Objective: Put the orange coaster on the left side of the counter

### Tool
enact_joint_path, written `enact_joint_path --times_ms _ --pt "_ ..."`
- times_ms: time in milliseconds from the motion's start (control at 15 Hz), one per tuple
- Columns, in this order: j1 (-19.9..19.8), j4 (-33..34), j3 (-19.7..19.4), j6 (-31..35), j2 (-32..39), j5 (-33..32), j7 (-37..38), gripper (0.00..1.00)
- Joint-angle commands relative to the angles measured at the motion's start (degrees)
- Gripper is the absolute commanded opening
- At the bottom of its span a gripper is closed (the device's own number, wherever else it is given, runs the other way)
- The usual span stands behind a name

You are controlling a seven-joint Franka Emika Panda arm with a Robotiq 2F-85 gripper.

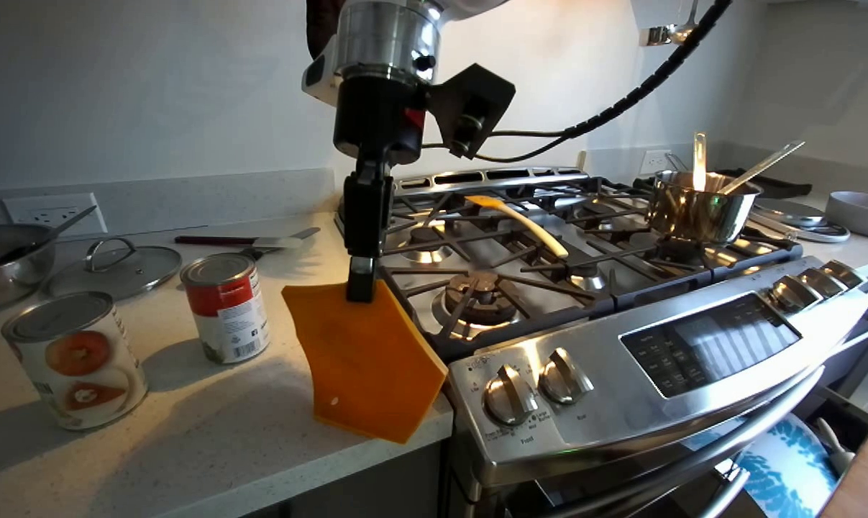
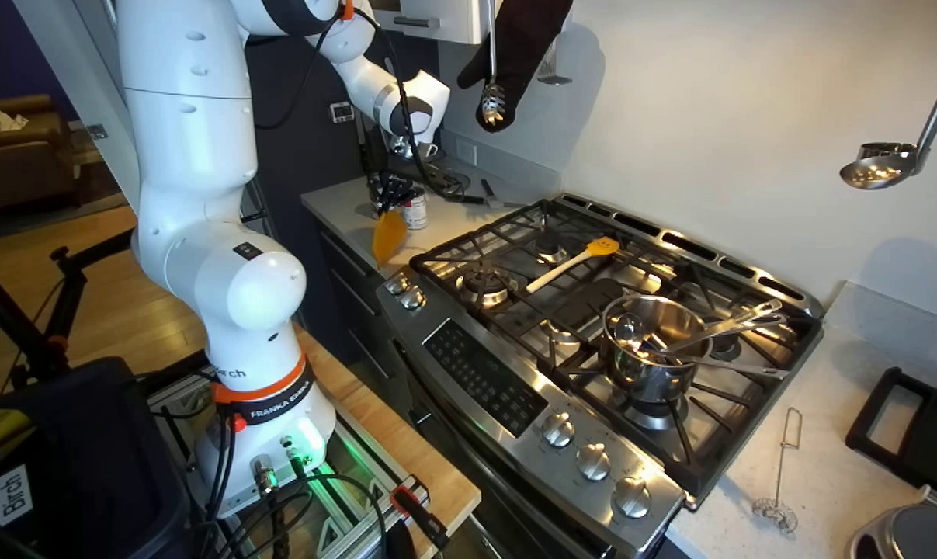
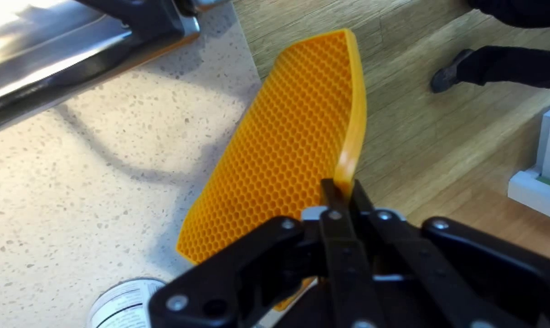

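Observation:
The orange coaster (image 1: 365, 360) hangs upright from my gripper (image 1: 362, 289) near the counter's front edge, beside the stove. The coaster also shows in an exterior view (image 2: 389, 235) and, with its honeycomb face, in the wrist view (image 3: 279, 141). My gripper (image 3: 341, 189) is shut on one edge of the coaster. The speckled counter (image 1: 189, 446) lies under and left of the coaster; it also shows in the wrist view (image 3: 74, 205). A shadow of the coaster falls on the counter; whether its lower corner touches the counter I cannot tell.
A red-and-white can (image 1: 225, 309) and an orange-pictured can (image 1: 78, 363) stand left of the coaster. Behind them are a glass lid (image 1: 128, 270), a pan (image 1: 13, 259) and a knife (image 1: 221, 241). The gas stove (image 1: 534, 360) adjoins on the right, bearing a spatula (image 1: 527, 223) and pot (image 1: 700, 208).

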Motion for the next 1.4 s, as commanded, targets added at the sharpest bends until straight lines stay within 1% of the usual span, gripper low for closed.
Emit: enact_joint_path --times_ms 0,200,400,600,867,1200,1333 --pt "0.09 1.26 1.77 0.49 0.28 0.14 -2.17 0.02" --pt "0.46 2.82 3.71 2.08 0.58 1.97 -5.97 0.02" --pt "0.74 4.45 5.71 0.76 0.95 4.16 -9.66 0.02" --pt "1.11 5.16 6.95 2.19 1.14 5.82 -14.0 0.02" --pt "1.61 7.0 7.48 4.56 3.49 6.4 -18.85 0.02" --pt "1.05 9.72 6.96 4.48 8.58 5.41 -20.17 0.02" --pt "0.64 10.17 6.55 5.74 10.16 4.89 -20.32 0.02"
